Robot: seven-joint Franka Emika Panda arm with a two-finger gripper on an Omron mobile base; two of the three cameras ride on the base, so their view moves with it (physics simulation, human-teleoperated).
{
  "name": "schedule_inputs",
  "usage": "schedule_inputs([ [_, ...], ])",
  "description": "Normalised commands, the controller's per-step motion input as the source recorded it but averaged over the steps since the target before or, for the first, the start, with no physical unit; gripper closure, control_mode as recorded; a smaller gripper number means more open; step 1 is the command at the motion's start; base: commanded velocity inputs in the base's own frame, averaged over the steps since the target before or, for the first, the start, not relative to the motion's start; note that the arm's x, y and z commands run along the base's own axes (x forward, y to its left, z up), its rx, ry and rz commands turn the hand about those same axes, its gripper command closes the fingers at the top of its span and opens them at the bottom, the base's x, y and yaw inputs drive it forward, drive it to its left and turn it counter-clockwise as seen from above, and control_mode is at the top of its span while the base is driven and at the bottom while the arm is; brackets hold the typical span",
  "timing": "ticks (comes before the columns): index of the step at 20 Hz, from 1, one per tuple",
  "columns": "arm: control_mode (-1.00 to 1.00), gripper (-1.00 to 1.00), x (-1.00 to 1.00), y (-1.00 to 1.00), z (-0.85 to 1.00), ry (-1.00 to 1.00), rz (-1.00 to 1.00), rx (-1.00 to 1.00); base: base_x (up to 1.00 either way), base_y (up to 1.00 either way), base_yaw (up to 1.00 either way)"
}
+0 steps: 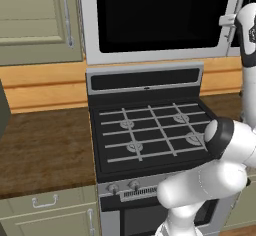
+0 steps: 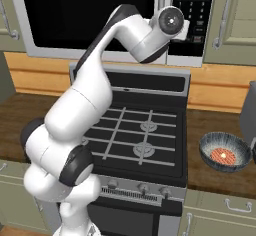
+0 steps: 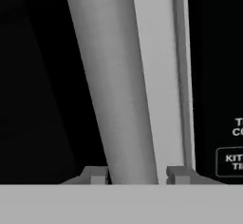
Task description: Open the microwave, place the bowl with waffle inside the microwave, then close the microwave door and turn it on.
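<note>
Silver and smooth, the rigid bar handle (image 3: 124, 90) of the microwave door (image 1: 162, 12), above the stove (image 1: 150, 130), is straddled by the gripper (image 3: 136, 174), jaws seemingly clenched on it; slippage is likely unless it is gripped squarely

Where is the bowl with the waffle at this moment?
In the right base view, the bowl stands on the wooden counter to the right of the black stove, with the waffle lying inside it, below the beige cabinet.
</note>
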Motion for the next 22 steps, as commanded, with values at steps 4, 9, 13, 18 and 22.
schedule_inputs([
  [4, -1.0, 1.0, -0.12, 1.0, -0.02, 0.01, 0.24, -0.01, 0.0, 0.0, 0.0],
  [9, -1.0, 1.0, -0.33, 1.0, 0.0, 0.0, 0.15, -0.07, 0.0, 0.0, 0.0],
  [13, -1.0, 1.0, -0.96, 1.0, 0.0, 0.0, 0.04, -0.12, 0.0, 0.0, 0.0],
  [18, -1.0, 1.0, -1.0, 1.0, 0.0, 0.01, 0.0, -0.14, 0.0, 0.0, 0.0],
  [22, -1.0, 1.0, -1.0, 1.0, 0.0, 0.05, -0.02, -0.15, 0.0, 0.0, 0.0],
])
